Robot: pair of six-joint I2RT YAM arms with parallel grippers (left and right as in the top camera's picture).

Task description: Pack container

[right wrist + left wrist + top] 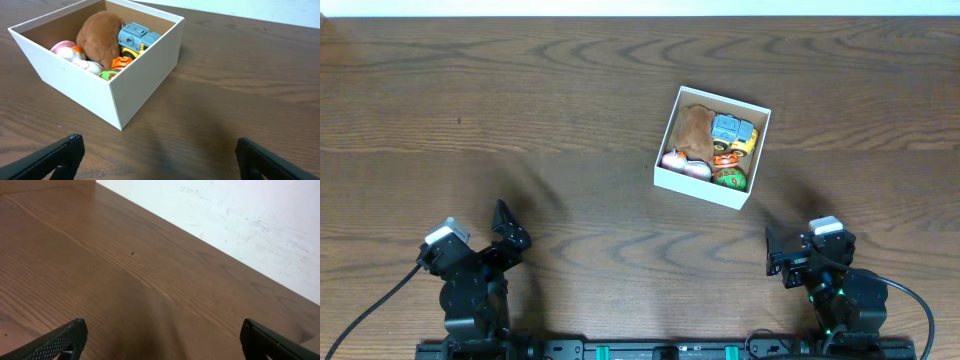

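The container [703, 188] is a square white cardboard box with a tan inside, on the table right of centre. It holds a brown plush toy [696, 128], a blue toy [728, 128], a pink toy [677, 160], and orange and green toys. The right wrist view shows the container [135, 85] ahead and to the left with the same toys inside. My left gripper [506, 228] is open and empty at the near left, far from the container. My right gripper [777, 250] is open and empty at the near right, short of the container. The left wrist view shows only bare table between the left gripper's fingers [162, 337].
The wooden table [520, 120] spreads around the container. A white wall [240, 220] runs along the table's far edge in the left wrist view.
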